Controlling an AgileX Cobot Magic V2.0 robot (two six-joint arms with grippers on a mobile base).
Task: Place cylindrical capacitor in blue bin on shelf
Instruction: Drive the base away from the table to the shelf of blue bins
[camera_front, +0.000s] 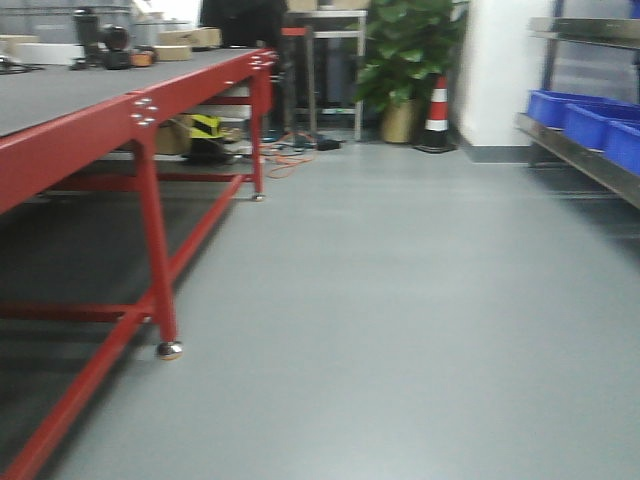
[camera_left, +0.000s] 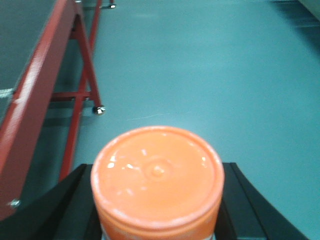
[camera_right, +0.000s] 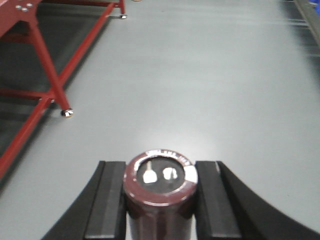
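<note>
One small dark maroon cylindrical capacitor (camera_right: 159, 197) stands upright in the right claw (camera_right: 160, 200). The claw's two black fingers (camera_right: 111, 200) press against its sides, and two pale terminals show on its top face. One round orange plastic cap (camera_left: 157, 175) fills the left claw (camera_left: 157, 210), pinched between black fingers (camera_left: 245, 200); whatever lies under the cap is cut off by the frame edge. Three blue plastic bins (camera_front: 588, 122) sit in a row on the shiny steel shelf (camera_front: 575, 158) at far right, well apart from both claws. One long red-framed bench (camera_front: 140, 110) with a grey top runs along the left, over a smooth grey floor (camera_front: 400, 320). One green potted plant (camera_front: 405, 60) and one red-and-white traffic cone (camera_front: 437, 110) stand by the back wall. The front view is blurred, and the nearest bin is cut off at the edge.
</note>
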